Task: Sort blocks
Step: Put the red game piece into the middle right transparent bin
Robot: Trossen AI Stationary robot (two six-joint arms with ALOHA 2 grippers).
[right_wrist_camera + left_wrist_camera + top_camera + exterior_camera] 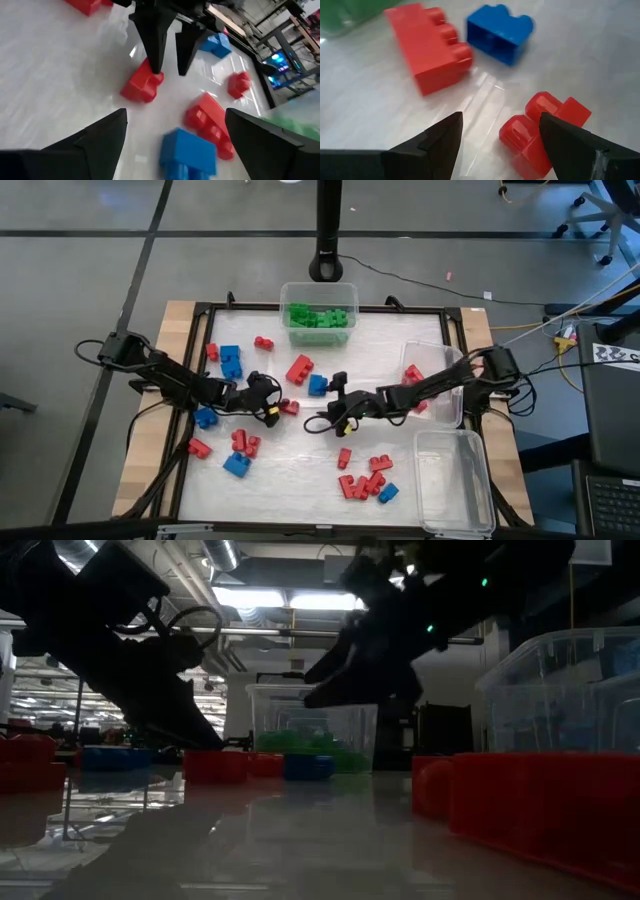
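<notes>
Left end effector [278,408] low over a red block [290,407], fingers wide, nothing held.

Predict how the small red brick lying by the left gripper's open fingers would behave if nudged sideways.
The small red brick looks like hard plastic, so probably stiff and light. On the glossy table it would likely slide. Its flat sides suggest tumbling rather than rolling.

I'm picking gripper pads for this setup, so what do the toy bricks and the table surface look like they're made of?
The red brick and blue brick look like hard moulded plastic, smooth and semi-glossy, with soft highlights on their rounded studs. The table surface looks like a white, glossy sheet, perhaps laminate or plastic: it mirrors the bricks and ceiling lights in the low view. Its exact material is unclear.
</notes>
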